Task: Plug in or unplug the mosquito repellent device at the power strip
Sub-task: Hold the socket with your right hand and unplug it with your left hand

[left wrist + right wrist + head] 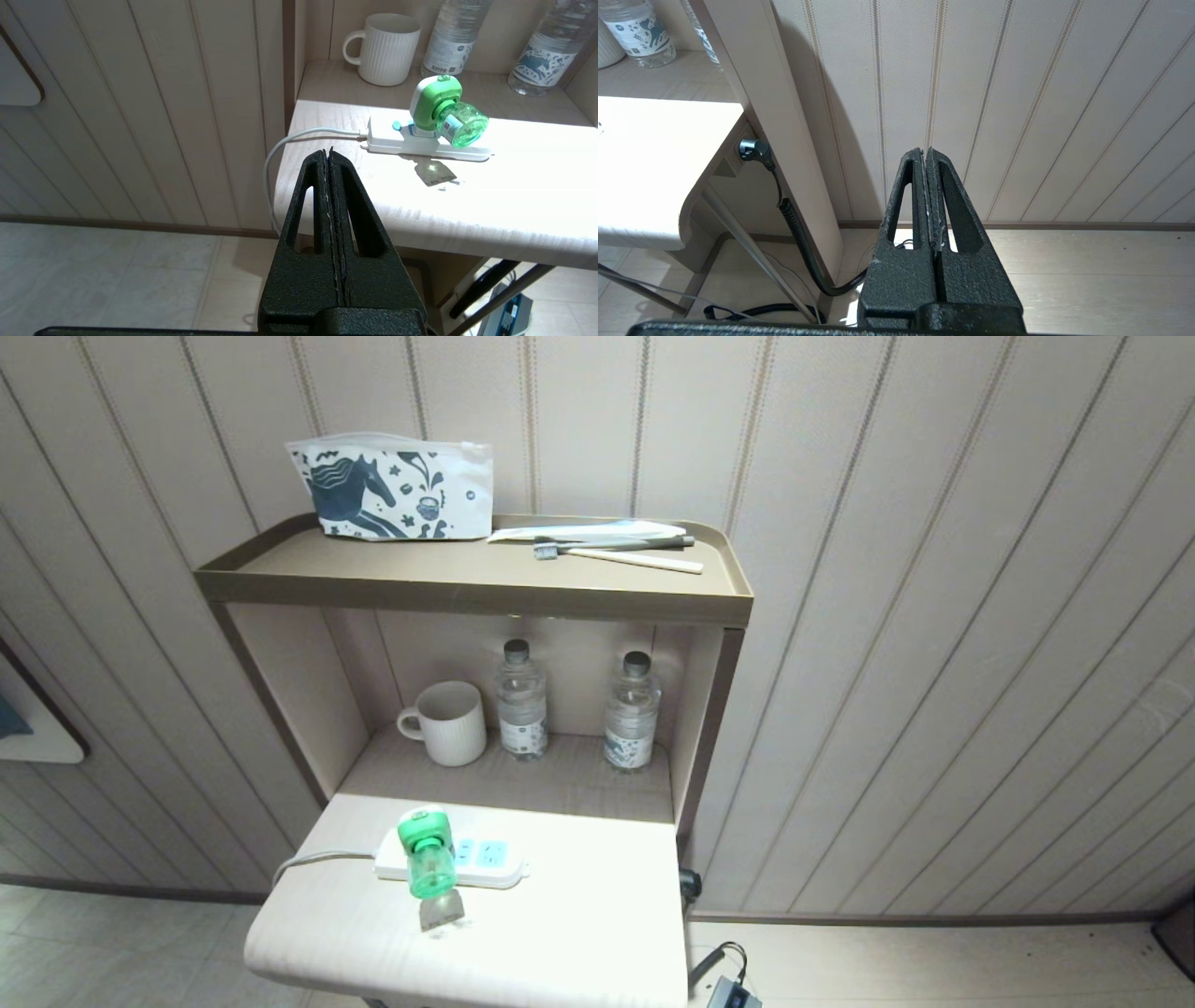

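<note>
Waiting off the shelf, left gripper (328,154) and right gripper (926,154) closed, empty; repellent (427,851) sits plugged into the power strip (485,859), so unplugging needs a reach first.

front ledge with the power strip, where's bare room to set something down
Free: the ledge right of the power strip, and the front edge beyond the mosquito repellent device. The left side carries the cord. The alcove behind is crowded: mug, two water bottles.
</note>
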`<state>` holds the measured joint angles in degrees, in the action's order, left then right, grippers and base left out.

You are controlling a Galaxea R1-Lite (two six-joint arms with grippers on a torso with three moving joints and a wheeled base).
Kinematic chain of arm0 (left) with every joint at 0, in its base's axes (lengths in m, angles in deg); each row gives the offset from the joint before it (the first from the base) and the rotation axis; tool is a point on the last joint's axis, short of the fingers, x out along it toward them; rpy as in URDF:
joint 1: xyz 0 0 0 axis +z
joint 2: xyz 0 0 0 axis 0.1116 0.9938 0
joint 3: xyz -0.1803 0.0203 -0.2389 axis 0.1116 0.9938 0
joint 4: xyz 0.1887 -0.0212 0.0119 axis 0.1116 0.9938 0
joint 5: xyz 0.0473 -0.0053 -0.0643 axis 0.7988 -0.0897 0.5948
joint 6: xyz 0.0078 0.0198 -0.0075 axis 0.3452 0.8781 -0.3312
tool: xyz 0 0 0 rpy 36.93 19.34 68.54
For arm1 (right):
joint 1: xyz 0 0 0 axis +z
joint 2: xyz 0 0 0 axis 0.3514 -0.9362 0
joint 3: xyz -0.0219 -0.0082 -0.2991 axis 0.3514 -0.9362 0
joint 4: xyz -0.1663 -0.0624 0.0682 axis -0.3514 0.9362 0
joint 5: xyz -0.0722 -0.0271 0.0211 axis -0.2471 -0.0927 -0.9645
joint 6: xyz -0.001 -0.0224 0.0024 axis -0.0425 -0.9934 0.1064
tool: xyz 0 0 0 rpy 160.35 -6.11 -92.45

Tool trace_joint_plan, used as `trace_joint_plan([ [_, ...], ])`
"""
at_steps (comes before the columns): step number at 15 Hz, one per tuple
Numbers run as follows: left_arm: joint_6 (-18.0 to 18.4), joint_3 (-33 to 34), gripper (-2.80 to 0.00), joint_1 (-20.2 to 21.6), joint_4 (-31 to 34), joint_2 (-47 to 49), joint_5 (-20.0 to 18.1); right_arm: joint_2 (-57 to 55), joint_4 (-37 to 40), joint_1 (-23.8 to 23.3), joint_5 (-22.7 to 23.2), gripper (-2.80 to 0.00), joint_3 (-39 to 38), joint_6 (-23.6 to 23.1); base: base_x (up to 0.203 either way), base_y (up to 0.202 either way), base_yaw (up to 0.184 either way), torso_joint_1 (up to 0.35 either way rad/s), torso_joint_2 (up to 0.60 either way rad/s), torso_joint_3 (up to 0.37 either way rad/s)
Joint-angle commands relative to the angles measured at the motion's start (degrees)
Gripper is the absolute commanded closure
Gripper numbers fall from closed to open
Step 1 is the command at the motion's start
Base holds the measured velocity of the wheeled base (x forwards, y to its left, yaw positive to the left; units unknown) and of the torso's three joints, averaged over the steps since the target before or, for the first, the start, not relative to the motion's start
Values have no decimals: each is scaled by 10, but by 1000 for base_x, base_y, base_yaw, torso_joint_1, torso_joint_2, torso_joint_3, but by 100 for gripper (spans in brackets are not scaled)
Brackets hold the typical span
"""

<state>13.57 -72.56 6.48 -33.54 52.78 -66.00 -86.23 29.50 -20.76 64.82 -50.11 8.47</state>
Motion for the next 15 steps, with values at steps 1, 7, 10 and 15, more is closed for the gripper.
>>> trace_joint_plan([
  [1, 0, 0, 0, 0, 0, 0, 0, -1, 0, 0, 0, 0, 0, 0, 0, 0, 0, 0, 0, 0],
  [7, 0, 0, 0, 0, 0, 0, 0, -1, 0, 0, 1, 0, 0, -2, 0, 0, 0, 0, 0, 0],
  [10, 0, 0, 0, 0, 0, 0, 0, -1, -1, 0, 1, 0, 0, -2, 0, 0, 0, 0, 0, 0],
  [15, 0, 0, 0, 0, 0, 0, 0, -1, -1, 0, 1, 0, 0, -2, 0, 0, 0, 0, 0, 0],
])
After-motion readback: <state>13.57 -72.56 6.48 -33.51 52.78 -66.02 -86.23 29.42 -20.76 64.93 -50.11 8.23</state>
